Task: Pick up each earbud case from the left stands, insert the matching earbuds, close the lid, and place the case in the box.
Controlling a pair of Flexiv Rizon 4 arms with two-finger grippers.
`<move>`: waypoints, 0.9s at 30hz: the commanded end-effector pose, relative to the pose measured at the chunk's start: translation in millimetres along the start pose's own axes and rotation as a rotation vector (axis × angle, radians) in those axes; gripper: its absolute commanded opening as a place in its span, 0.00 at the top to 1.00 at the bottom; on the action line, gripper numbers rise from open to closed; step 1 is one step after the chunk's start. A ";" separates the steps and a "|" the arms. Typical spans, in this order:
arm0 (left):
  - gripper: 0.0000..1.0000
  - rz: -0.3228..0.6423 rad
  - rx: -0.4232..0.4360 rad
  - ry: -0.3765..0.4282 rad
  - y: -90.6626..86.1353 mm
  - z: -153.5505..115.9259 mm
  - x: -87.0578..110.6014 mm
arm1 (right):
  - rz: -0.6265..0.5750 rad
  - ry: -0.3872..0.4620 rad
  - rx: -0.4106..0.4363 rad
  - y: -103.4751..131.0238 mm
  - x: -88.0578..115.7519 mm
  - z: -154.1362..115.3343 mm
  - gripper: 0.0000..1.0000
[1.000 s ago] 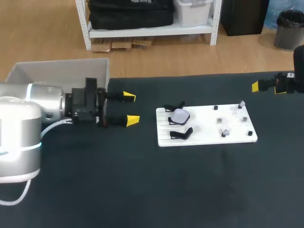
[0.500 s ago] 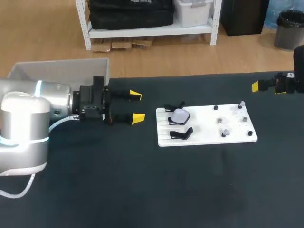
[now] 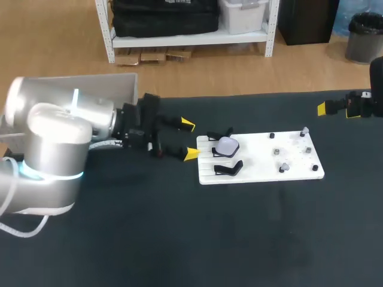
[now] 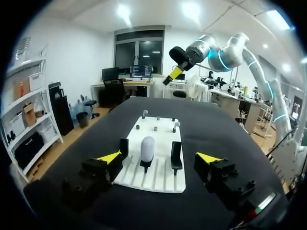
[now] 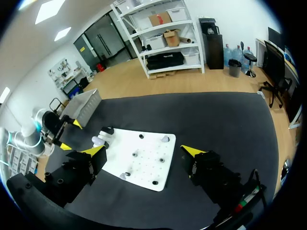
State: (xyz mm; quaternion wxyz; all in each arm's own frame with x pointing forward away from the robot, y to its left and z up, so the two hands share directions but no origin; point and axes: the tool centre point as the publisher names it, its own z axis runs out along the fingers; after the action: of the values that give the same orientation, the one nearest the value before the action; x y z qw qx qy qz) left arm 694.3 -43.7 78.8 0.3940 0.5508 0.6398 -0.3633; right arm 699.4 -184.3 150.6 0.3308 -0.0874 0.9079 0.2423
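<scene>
My left hand (image 3: 190, 140) is open and empty, just beside the white board (image 3: 257, 168) on the table (image 3: 179, 239). Earbud case (image 3: 226, 145) stands on the board's end nearest that hand. My right hand (image 5: 144, 152), open too, hangs well apart from the board.

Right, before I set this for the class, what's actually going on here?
The left end effector hovers open at the left edge of the white board, facing the pale earbud case on its stand. It grips nothing. The right end effector is open at the far right of the table, also empty. The grey box stands behind the left arm.
</scene>
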 end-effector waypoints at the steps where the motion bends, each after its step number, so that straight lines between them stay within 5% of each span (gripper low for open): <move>1: 0.00 0.012 0.027 0.050 7.1 7.6 -4.8 | -0.001 0.001 -0.004 -1.1 -0.1 0.4 0.00; 27: 0.00 -0.002 -0.002 0.068 16.3 61.9 12.6 | -0.001 0.001 -0.004 -1.1 -0.1 0.4 0.00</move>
State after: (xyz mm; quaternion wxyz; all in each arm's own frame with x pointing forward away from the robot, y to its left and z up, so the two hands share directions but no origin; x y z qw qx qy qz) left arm 712.4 -86.4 46.5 0.3695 0.5640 0.6539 -0.3433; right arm 699.4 -184.3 150.6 0.3308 -0.0873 0.9079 0.2423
